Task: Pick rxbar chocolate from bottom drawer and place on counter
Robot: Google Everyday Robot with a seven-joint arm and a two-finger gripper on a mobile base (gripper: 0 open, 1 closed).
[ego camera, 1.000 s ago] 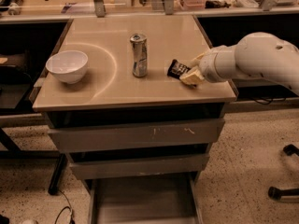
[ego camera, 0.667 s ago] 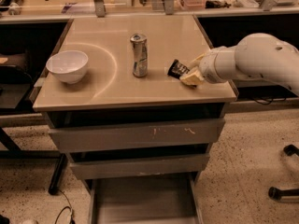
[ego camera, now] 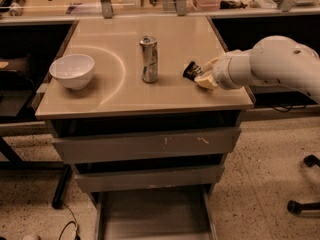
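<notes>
The rxbar chocolate [ego camera: 190,70], a small black wrapped bar, is at the right side of the beige counter [ego camera: 120,99], just right of the silver can. My gripper [ego camera: 204,74] reaches in from the right on a white arm, low over the counter, and its pale fingers [ego camera: 205,81] are opening around the bar's right end. Whether the bar rests on the counter or hangs just above it, I cannot tell. The bottom drawer [ego camera: 155,214] is pulled out below, and its grey floor shows nothing on it.
A tall silver drink can [ego camera: 149,59] stands mid-counter. A white bowl [ego camera: 72,70] sits at the left. Two upper grey drawers [ego camera: 145,144] are shut. Shelving with clutter lines the back. A chair base [ego camera: 305,204] stands on the floor at the right.
</notes>
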